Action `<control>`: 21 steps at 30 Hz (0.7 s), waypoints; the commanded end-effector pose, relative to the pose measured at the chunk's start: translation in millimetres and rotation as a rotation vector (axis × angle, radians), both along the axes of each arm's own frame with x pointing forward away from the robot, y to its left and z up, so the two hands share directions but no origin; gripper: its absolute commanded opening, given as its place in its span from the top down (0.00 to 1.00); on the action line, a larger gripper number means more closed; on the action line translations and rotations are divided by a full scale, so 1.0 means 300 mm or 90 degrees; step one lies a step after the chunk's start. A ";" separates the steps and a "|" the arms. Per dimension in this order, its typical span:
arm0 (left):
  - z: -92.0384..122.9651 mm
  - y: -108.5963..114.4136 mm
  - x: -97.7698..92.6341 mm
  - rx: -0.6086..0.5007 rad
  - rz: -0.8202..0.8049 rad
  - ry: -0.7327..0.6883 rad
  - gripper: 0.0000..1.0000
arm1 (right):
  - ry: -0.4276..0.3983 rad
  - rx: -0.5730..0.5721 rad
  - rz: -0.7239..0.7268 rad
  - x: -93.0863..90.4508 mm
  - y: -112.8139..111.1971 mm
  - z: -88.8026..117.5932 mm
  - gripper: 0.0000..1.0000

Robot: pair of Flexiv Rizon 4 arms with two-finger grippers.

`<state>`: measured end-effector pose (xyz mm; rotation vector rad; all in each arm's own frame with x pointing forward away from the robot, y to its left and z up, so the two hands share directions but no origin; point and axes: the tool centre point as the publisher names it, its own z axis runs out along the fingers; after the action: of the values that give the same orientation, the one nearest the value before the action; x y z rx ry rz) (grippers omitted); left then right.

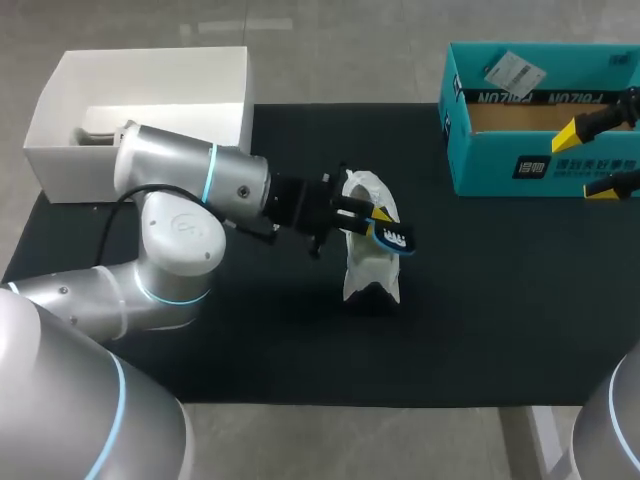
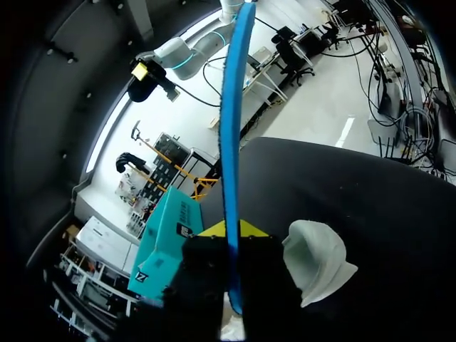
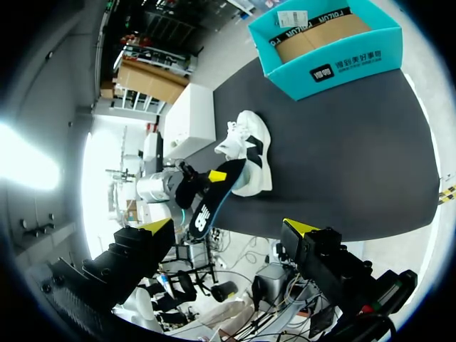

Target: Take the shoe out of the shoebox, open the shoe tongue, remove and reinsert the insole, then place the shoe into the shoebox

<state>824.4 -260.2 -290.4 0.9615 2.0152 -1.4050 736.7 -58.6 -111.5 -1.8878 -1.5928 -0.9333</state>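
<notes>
The left tool (image 1: 375,218) is pinched on the insole (image 1: 395,238), its 2 fingers closed against the insole's faces, with the blue-edged insole running edge-on between them in the left wrist view (image 2: 229,178). The insole hangs over the white shoe (image 1: 368,265), which stands mid-tabletop (image 1: 480,300); it may brush the shoe's opening, but the view is too poor to tell. The right tool (image 1: 598,157) is spread wide and holds nothing, by the teal shoebox (image 1: 540,160) at the shoe's 2 o'clock. A white box (image 1: 60,150) sits at 10 o'clock.
</notes>
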 end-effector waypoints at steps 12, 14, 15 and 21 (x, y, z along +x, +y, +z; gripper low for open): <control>0.000 0.000 0.001 0.001 0.000 0.000 1.00 | 0.000 -0.001 -0.001 -0.002 0.000 -0.003 0.00; -0.003 0.000 0.001 -0.015 0.002 0.012 1.00 | 0.000 -0.001 -0.001 -0.002 0.000 -0.003 0.00; 0.006 -0.002 -0.008 -0.013 -0.002 0.011 1.00 | 0.000 -0.001 -0.001 -0.002 0.000 -0.003 0.00; 0.080 0.013 -0.072 -0.014 -0.023 -0.010 1.00 | 0.000 -0.001 -0.001 -0.002 0.000 -0.003 0.00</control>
<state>811.8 -265.1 -276.0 0.9963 1.9676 -1.4474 736.6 -58.6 -111.7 -1.8875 -1.5926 -0.9335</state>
